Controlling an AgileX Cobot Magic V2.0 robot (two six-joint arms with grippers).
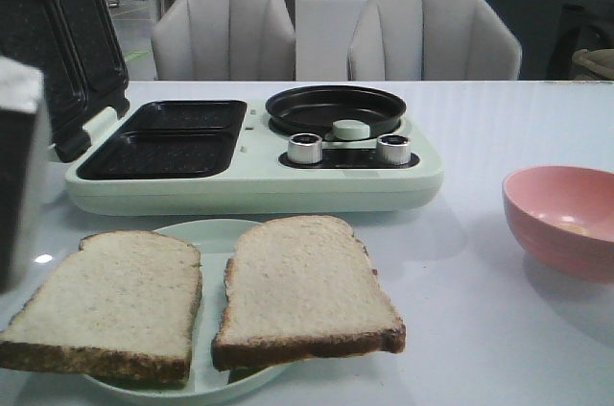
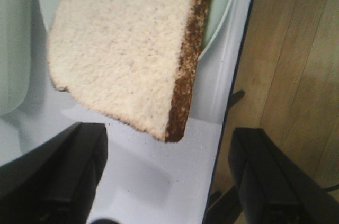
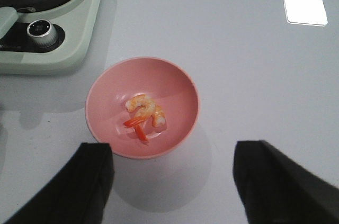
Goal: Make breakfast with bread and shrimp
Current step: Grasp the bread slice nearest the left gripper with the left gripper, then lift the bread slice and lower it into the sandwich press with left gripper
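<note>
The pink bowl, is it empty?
No, the right wrist view shows the shrimp lying at the bottom of the pink bowl.

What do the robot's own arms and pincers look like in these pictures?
Little of them shows. In each wrist view two broad, flat, matte black fingers rise from the lower edge, blurred and unmarked: the left pincer and the right pincer. In the front view a dark blocky part with a pale top at the left edge may belong to the left arm. No cables or labels are visible.
</note>
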